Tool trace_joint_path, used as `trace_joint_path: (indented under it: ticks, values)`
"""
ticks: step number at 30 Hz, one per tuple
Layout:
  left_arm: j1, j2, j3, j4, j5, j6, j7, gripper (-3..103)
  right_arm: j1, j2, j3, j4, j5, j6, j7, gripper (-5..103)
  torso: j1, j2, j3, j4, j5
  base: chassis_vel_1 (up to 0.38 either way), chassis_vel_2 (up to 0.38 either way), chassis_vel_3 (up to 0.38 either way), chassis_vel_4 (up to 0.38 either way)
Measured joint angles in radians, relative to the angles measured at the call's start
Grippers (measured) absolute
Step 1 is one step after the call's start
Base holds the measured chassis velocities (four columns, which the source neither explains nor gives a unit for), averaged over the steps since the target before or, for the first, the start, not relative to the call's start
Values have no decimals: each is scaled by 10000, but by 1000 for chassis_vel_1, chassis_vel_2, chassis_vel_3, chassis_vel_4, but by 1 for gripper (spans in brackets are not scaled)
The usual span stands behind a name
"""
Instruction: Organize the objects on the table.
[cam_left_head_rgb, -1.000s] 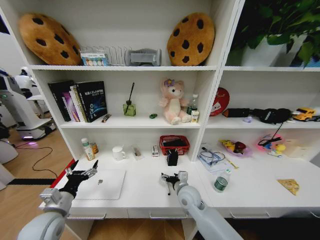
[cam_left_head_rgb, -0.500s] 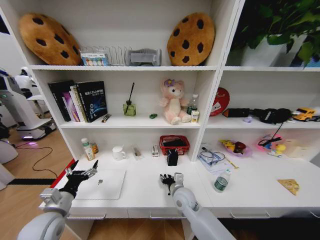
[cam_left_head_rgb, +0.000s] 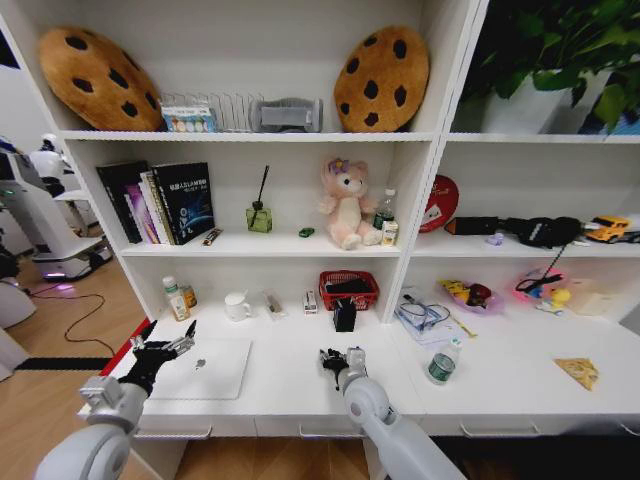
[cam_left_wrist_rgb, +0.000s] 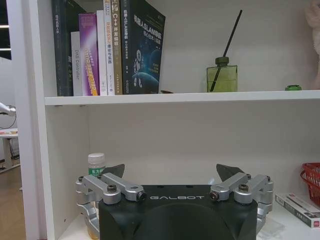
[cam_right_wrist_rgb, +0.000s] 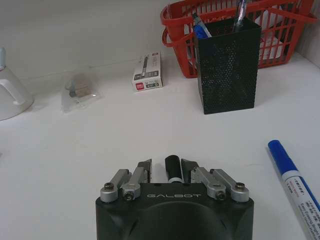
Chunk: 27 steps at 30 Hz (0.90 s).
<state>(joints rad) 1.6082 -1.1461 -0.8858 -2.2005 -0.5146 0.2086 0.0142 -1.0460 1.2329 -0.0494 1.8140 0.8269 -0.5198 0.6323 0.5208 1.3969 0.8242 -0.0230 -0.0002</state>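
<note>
A pen (cam_right_wrist_rgb: 172, 169) with a black end stands between the fingers of the right gripper (cam_right_wrist_rgb: 172, 170), which are closing on it from both sides; in the head view this gripper (cam_left_head_rgb: 335, 362) is low over the middle of the white table (cam_left_head_rgb: 300, 385), in front of the black mesh pen holder (cam_right_wrist_rgb: 227, 70); two more pens stick out of that holder, and it stands just in front of the red basket (cam_right_wrist_rgb: 280, 25). A blue marker (cam_right_wrist_rgb: 292, 177) lies flat on the table near the gripper, not touching it; a small flat box (cam_right_wrist_rgb: 148, 73) and a clear packet (cam_right_wrist_rgb: 80, 92) lie farther back near the wall, beside a white mug (cam_left_head_rgb: 236, 305). The silver laptop (cam_left_head_rgb: 205, 368) lies closed on the left part of the table; the left gripper (cam_left_head_rgb: 165, 350) hovers at its left edge with the fingers spread wide apart and nothing between them (the left wrist view shows both tips well separated). A small clear bottle with a green label (cam_left_head_rgb: 441, 366) stands to the right of the right arm; a yellow wedge-shaped piece (cam_left_head_rgb: 580, 372) lies near the far right end.
</note>
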Motion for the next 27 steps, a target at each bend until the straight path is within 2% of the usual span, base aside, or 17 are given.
trace_joint_path:
  ticks: [1,3,4,7,12,13,14,16,18,19,20,21,22,23,24,27]
  values:
    - [0,0,0,0,0,0,0,100,0,0,0,0,0,0,0,37,0,0,0,0,0,0,0,0,0]
    - [0,0,0,0,0,0,0,100,-46,-65,-11,17,-2,1,67,28,0,0,0,0,0,0,0,0,0]
    - [0,0,0,0,0,0,0,100,-46,-65,-11,17,-2,1,67,28,0,0,0,0,0,0,0,0,0]
    - [0,0,0,0,0,0,0,100,-113,-167,34,75,7,2,65,13,0,0,0,4,3,0,0,0,0]
    - [0,0,0,0,0,0,0,100,-184,-384,245,140,-464,279,-329,12,0,-2,5,0,4,0,0,0,0]
    - [1,0,0,0,0,0,0,100,-185,-459,319,155,-897,512,-616,12,0,-3,6,-2,4,0,0,0,0]
    - [0,0,0,0,0,0,0,100,-160,-633,498,212,-1817,1085,-1270,12,0,-3,5,-2,4,0,0,0,0]
    - [0,0,0,0,0,0,0,100,-144,-703,581,237,-2111,1289,-1550,12,0,-2,5,-1,2,0,0,0,0]
    - [0,0,0,0,0,0,0,100,39,-958,907,331,-3109,2300,-2651,12,0,-3,4,-2,2,0,0,0,0]
    - [0,0,0,0,0,0,0,100,127,-982,1001,319,-3347,2663,-2911,12,0,-2,4,-2,2,0,0,0,0]
    - [0,0,0,0,0,0,0,100,127,-982,1001,319,-3347,2663,-2911,12,0,-2,4,-2,2,0,0,0,0]
    - [0,0,0,0,0,0,0,100,326,-979,1172,150,-3822,3372,-3363,12,0,-2,3,0,2,0,0,0,0]
    - [0,0,0,0,0,0,0,100,481,-945,1291,-37,-4157,3759,-3576,12,0,-2,3,0,1,0,0,0,0]
    - [0,0,0,0,0,0,0,100,481,-945,1291,-37,-4157,3759,-3576,12,0,-2,3,0,1,0,0,0,0]
    - [0,0,0,0,0,0,0,100,742,-852,1512,-422,-4657,4153,-3822,12,0,-3,3,2,3,0,0,0,0]
    - [0,0,1,0,-1,0,4,100,1052,-770,1777,-850,-5052,4299,-4102,12,0,-2,3,1,2,0,0,0,0]
